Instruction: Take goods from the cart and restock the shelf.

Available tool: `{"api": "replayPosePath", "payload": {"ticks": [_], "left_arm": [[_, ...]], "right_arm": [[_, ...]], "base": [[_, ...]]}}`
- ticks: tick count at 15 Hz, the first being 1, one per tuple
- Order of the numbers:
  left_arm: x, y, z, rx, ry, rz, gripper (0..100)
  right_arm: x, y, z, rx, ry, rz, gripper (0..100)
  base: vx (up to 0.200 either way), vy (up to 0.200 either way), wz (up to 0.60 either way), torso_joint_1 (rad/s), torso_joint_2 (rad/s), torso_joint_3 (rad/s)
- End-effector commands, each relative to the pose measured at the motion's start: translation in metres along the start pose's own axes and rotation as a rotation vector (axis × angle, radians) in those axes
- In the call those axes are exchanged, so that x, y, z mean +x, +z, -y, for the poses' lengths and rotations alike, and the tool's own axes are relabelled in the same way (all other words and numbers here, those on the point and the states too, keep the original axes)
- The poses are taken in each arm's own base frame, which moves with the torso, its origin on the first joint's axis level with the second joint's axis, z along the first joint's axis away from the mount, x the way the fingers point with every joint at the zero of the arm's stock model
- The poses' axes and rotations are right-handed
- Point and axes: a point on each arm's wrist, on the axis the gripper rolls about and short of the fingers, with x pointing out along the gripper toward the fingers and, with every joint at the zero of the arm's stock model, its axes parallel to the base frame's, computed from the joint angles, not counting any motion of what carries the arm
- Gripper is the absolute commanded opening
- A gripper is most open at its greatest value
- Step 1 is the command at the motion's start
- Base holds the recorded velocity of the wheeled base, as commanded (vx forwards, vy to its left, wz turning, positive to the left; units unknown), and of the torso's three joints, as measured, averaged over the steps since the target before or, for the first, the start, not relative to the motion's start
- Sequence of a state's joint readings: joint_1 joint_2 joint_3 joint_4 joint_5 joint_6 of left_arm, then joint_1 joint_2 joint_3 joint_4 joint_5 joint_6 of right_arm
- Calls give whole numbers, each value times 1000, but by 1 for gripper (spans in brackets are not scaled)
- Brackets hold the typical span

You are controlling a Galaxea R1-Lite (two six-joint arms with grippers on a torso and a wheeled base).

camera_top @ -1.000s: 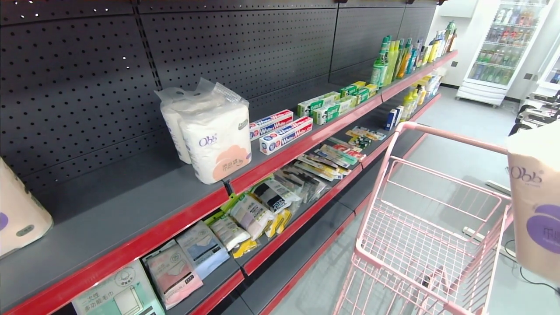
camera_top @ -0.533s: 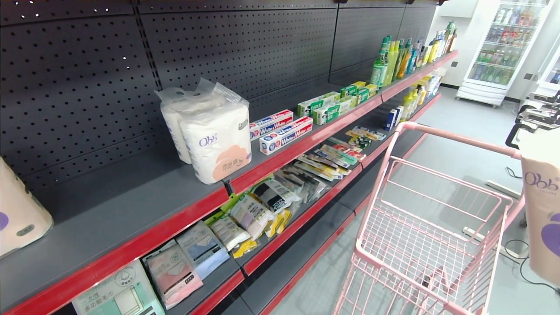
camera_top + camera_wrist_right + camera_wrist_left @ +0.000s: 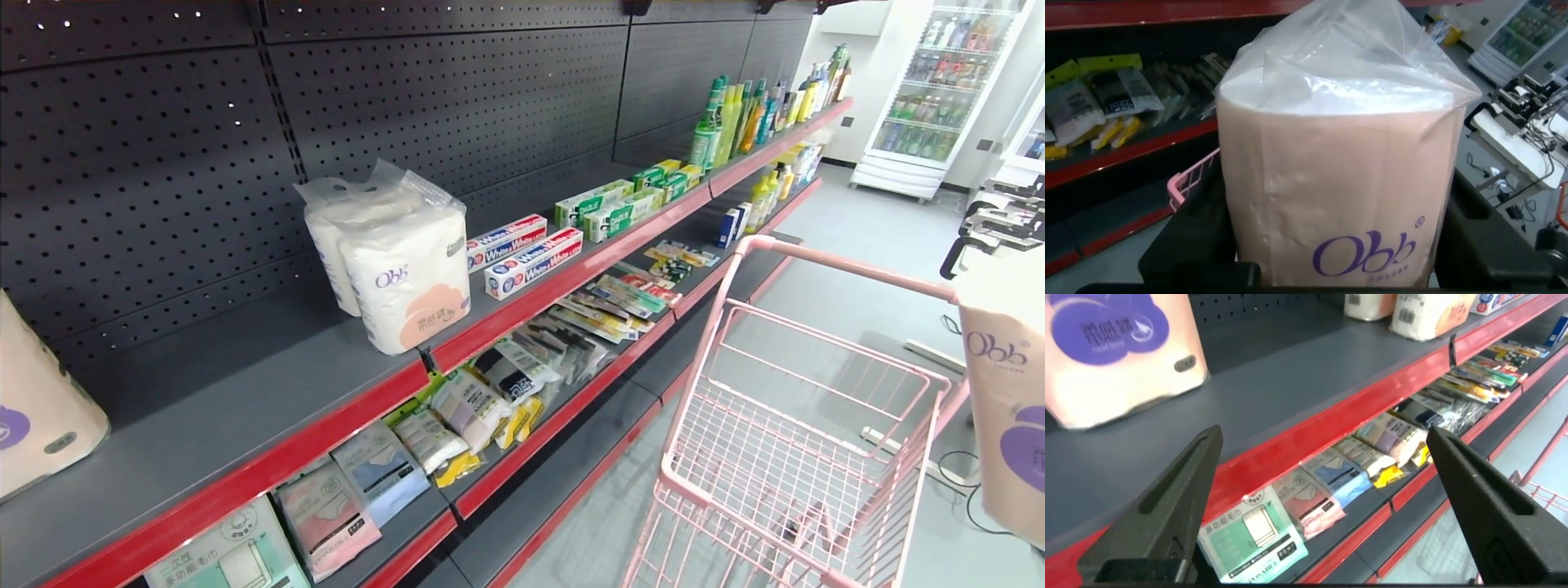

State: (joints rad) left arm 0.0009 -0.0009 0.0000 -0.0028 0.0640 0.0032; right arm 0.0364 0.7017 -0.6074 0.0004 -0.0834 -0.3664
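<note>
A peach pack of tissue rolls [image 3: 1008,392] with a purple emblem hangs at the far right, beside the pink cart [image 3: 841,269]. My right gripper [image 3: 1339,245] is shut on this pack [image 3: 1339,163], with a dark finger [image 3: 1196,237] on each side of it. The cart's wire basket looks bare. My left gripper [image 3: 1323,514] is open with nothing between its fingers, just in front of the grey top shelf [image 3: 245,384]. On that shelf stand a white tissue pack [image 3: 400,261] and, at the left end, another purple-marked pack [image 3: 41,408].
Toothpaste boxes [image 3: 531,249] and bottles [image 3: 727,114] line the shelf further right. Bagged goods [image 3: 473,400] lie on the lower shelf. A wide bare stretch of top shelf lies between the two tissue packs. A glass cooler [image 3: 939,90] stands at the aisle's end.
The head camera has shifted a little, so the whole scene sits slightly lower. The held pack has edged a bit toward the right edge of the view.
</note>
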Motion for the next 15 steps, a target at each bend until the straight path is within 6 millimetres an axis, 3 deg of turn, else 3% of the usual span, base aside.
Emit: {"api": "replayPosePath", "payload": {"ticks": [1, 15], "left_arm": [[0, 0, 0, 0, 1, -1, 100], [0, 0, 0, 0, 1, -1, 100]], "right_arm": [[5, 0, 0, -2, 8, -17, 0], [15, 3, -1, -15, 22, -36, 0]], "base": [[0, 0, 0, 163, -369, -198], [0, 0, 0, 159, -322, -171]]}}
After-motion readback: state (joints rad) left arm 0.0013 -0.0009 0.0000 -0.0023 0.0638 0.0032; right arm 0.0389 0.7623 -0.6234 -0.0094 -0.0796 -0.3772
